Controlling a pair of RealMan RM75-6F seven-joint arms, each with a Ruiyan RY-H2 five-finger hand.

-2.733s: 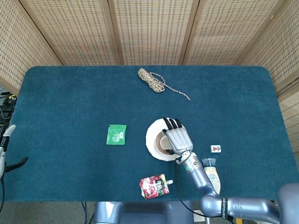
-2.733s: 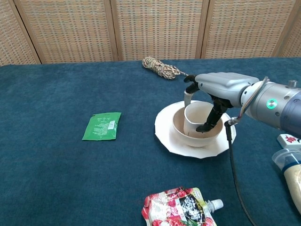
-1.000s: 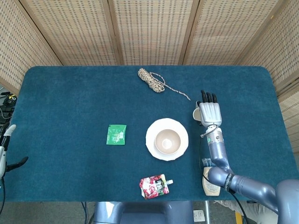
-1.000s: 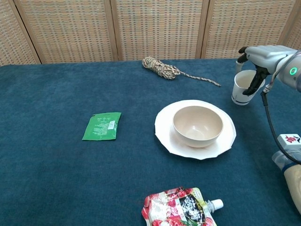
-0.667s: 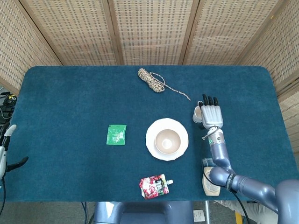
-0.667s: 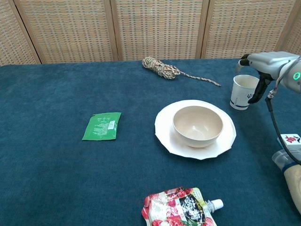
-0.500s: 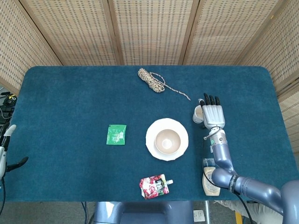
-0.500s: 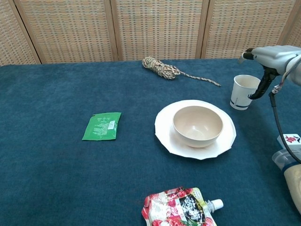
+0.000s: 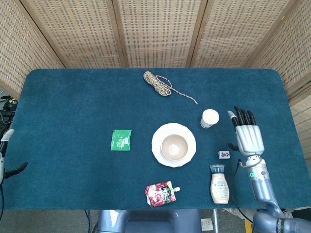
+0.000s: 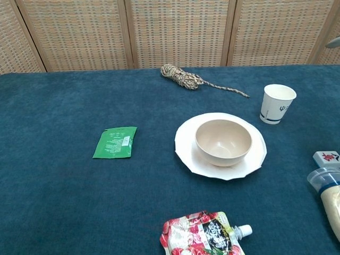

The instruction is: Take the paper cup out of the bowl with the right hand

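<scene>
The white paper cup (image 9: 210,118) (image 10: 277,103) stands upright on the blue cloth, to the right of and slightly behind the bowl. The beige bowl (image 9: 174,145) (image 10: 223,141) sits on a white plate (image 9: 159,151) (image 10: 187,144) and has nothing in it. My right hand (image 9: 248,135) is open with its fingers spread, off to the right of the cup and apart from it; the chest view shows only a sliver of it at the top right corner. At the head view's left edge, part of my left hand (image 9: 5,155) shows off the table.
A coil of rope (image 9: 159,83) (image 10: 183,76) lies at the back. A green packet (image 9: 121,140) (image 10: 114,142) lies left of the plate. A red pouch (image 9: 160,194) (image 10: 204,234), a sauce bottle (image 9: 219,183) (image 10: 328,194) and a small tile (image 9: 224,154) (image 10: 326,157) sit near the front.
My right hand carried the cup out of the bowl, set it upright on the cloth to the right, let go and drew back to the right and toward the front.
</scene>
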